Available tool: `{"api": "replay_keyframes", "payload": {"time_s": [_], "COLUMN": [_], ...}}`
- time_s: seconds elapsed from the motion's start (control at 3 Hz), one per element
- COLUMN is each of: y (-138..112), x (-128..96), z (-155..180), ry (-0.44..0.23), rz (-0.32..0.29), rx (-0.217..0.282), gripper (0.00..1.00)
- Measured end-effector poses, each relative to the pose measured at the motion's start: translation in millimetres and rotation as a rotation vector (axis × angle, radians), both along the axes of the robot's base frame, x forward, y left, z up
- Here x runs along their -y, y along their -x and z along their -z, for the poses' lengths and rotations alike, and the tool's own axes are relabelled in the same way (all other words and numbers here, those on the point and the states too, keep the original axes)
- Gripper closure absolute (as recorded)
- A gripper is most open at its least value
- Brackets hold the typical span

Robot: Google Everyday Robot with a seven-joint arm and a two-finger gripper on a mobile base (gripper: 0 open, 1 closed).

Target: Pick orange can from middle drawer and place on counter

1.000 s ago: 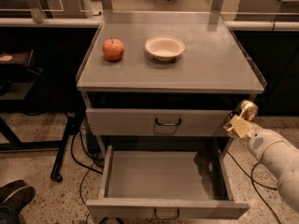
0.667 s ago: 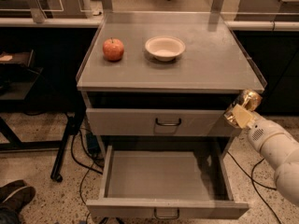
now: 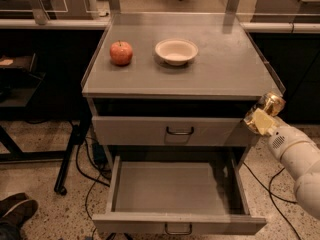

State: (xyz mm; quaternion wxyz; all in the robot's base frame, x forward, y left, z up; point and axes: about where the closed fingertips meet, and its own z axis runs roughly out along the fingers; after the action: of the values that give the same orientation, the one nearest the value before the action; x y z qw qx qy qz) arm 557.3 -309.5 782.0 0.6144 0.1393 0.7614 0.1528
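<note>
The orange can (image 3: 272,103) shows golden and shiny at the right, level with the counter's front right corner and just off its edge. My gripper (image 3: 261,118) is shut on it, with the white arm trailing down to the lower right. The middle drawer (image 3: 170,190) stands pulled out below, and nothing lies inside it. The counter (image 3: 225,69) spreads wide and grey above the drawers.
A red apple (image 3: 121,52) and a white bowl (image 3: 176,51) sit on the back half of the counter. The upper drawer front (image 3: 150,130) is closed. Cables and a dark stand leg (image 3: 70,154) lie on the floor at the left; a shoe (image 3: 15,211) shows bottom left.
My gripper has lifted the orange can a little higher beside the cabinet's right side, up to counter-edge height. The drawer, apple and bowl have stayed put.
</note>
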Motion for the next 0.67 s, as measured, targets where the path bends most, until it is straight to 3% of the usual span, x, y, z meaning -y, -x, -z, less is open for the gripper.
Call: {"api": "replay_keyframes", "payload": {"time_s": [0.67], "y": [20.3], "x": [35.4], "z": [-34.4], "ry": [0.083], "rz": [0.050], "rx": [0.030], "gripper": [1.00]}}
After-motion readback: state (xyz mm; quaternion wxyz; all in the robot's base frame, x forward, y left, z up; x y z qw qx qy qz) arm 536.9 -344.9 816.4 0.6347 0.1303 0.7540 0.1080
